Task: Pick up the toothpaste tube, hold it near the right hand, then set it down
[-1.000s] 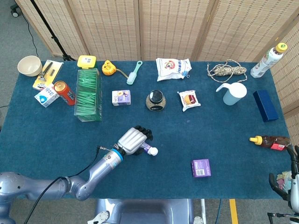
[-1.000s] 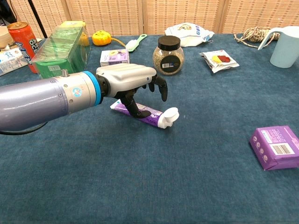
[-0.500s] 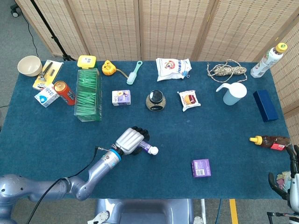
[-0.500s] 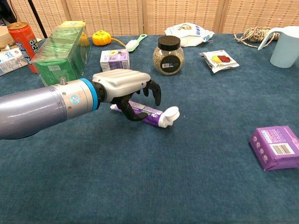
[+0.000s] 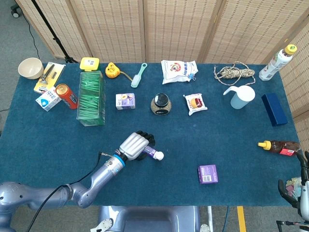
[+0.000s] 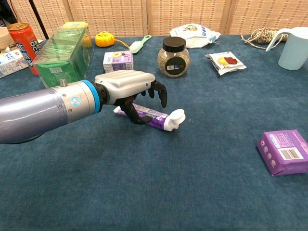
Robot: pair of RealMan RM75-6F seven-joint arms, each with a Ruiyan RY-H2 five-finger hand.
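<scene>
on the blue table [image 6: 202,183], the left hand [image 6: 127,86] curls half-closed fingers [image 6: 161,94] around the toothpaste tube [image 6: 156,118].

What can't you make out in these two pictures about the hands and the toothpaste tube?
- Left hand over the toothpaste tube: both views; its own palm hides whether the fingers grip the tube.
- Tube's rear end: covered by that hand.
- Right hand: head view only, cut off by the frame's corner; open or closed unclear.
</scene>
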